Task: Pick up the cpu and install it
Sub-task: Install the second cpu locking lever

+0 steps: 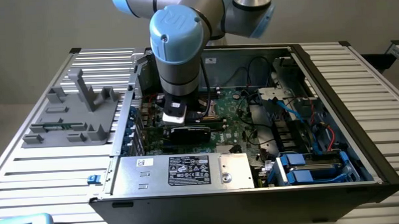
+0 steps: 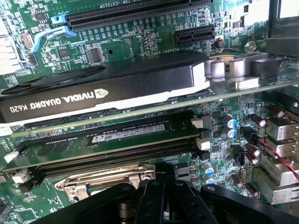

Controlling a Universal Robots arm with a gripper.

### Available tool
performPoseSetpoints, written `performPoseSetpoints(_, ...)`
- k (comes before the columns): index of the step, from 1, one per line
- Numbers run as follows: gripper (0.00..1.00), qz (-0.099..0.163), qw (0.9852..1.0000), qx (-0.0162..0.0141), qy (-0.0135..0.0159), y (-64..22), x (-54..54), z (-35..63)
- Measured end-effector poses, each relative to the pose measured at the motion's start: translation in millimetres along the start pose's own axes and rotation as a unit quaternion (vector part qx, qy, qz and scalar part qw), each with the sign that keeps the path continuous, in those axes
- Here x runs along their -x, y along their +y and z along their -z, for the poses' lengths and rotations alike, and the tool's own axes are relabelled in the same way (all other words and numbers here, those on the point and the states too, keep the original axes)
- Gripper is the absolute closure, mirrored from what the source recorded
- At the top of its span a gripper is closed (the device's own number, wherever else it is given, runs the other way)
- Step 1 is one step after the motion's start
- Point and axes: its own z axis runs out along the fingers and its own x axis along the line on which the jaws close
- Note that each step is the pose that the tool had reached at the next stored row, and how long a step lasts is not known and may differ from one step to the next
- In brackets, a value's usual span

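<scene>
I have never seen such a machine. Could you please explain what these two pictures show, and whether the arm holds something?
The grey and blue machine is a robot arm. It reaches down into an open computer case that lies on a slatted metal table. One picture comes from a camera standing off the arm and shows the whole scene. The other comes from a camera on the arm's wrist, looking closely at the green motherboard.

On that board you see a black graphics card, a memory stick in its slot, and a shiny metal socket frame. The black gripper is shut, just above that frame. It holds nothing.

Beside the case, on the exterior view's left, stands a grey plastic tray with upright posts.
</scene>
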Motion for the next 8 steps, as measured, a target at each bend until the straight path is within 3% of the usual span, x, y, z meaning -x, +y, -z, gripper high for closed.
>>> performPoseSetpoints(8,0.89,0.000,1.0000,-0.0001,0.0000,-1.3,0.3,-2.8)
